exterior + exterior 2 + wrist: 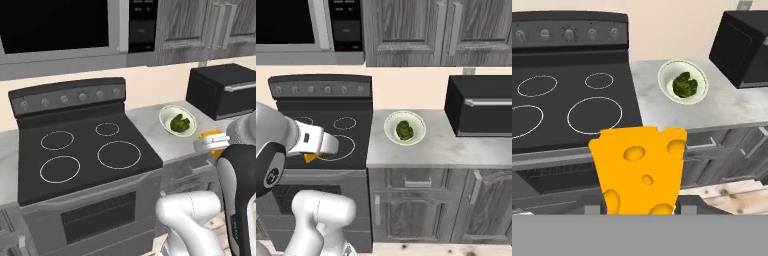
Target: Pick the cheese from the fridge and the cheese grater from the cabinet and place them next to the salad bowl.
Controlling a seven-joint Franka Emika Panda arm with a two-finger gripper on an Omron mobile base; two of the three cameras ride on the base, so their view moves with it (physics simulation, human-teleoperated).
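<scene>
Hand view: cheese in the fingers, carried toward the salad bowl — first half of the job nearly done.

I have the cheese (639, 170) pinched between the fingers, low on the wedge, and it hangs in the air in front of the stove (567, 100), not yet over the surface (722, 107). From the left base view the gripper (212, 142) sits off the front edge of the surface, near the salad bowl (176, 120) but short of it; the right base view shows the orange wedge under the hand, ahead of the stove front. The bowl stands on the grey surface between the stove and a dark boxy appliance (481, 105), with bare space around it for a set-down. Still to do, as I judge it — lower the cheese beside the bowl, let go, then fetch the cheese grater from the cabinet (426, 30), whose doors look closed.
</scene>
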